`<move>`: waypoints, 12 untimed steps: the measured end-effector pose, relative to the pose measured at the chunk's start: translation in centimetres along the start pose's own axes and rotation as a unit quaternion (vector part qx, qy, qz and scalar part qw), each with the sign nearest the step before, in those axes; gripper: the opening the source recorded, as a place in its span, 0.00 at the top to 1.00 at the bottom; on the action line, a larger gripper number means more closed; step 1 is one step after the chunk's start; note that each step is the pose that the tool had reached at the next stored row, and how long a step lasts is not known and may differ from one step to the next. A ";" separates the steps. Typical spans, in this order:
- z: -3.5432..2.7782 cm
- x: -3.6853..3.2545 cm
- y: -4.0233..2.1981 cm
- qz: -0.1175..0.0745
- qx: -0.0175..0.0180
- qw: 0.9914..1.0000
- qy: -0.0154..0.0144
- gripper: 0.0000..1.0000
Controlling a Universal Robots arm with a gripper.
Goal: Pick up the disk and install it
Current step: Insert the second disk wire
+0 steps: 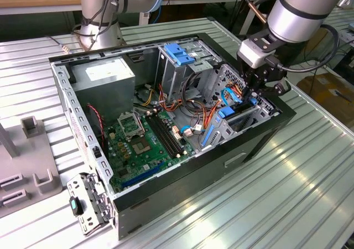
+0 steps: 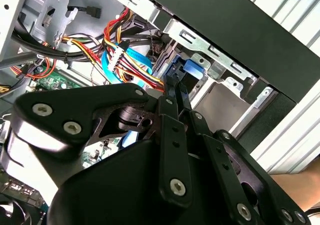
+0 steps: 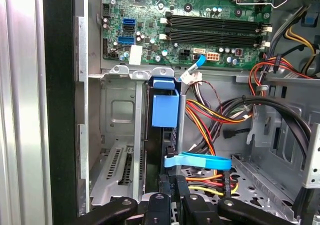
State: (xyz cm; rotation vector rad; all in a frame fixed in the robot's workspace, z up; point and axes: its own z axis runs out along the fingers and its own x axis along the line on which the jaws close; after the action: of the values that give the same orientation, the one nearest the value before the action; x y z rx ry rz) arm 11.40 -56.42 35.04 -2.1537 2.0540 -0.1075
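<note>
The disk is standing on edge in the narrow slot of the metal drive cage at the front corner of the open computer case. Its blue frame is showing in both wrist views, and it appears to be partly seated. The gripper is reaching into the case directly over the slot. In the second wrist view its fingers are drawn narrow and appear to be pinching the disk's edge just beside the blue frame. The step in hand is judged to be the insertion. Doing it well means keeping the disk parallel to the cage rails, so that the frame is not riding up on either wall. It also means pressing straight along the slot, not at an angle. A bundle of red, yellow and black cables and a flat blue cable are lying just beside the cage, so the gripper is working with little room on that side, and snagging them is the main risk. The motherboard is lying beyond the cage, and the case is resting on the ribbed worktop.
</note>
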 end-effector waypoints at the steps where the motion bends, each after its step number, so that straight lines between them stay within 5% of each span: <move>1: 0.00 0.00 0.00 0.000 0.000 1.000 0.000 0.84; 12: 0.27 0.10 0.05 0.000 0.000 1.000 0.000 0.84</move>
State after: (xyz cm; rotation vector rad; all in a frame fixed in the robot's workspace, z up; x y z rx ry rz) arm 11.40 -56.51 34.76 -2.1536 2.0540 -0.1074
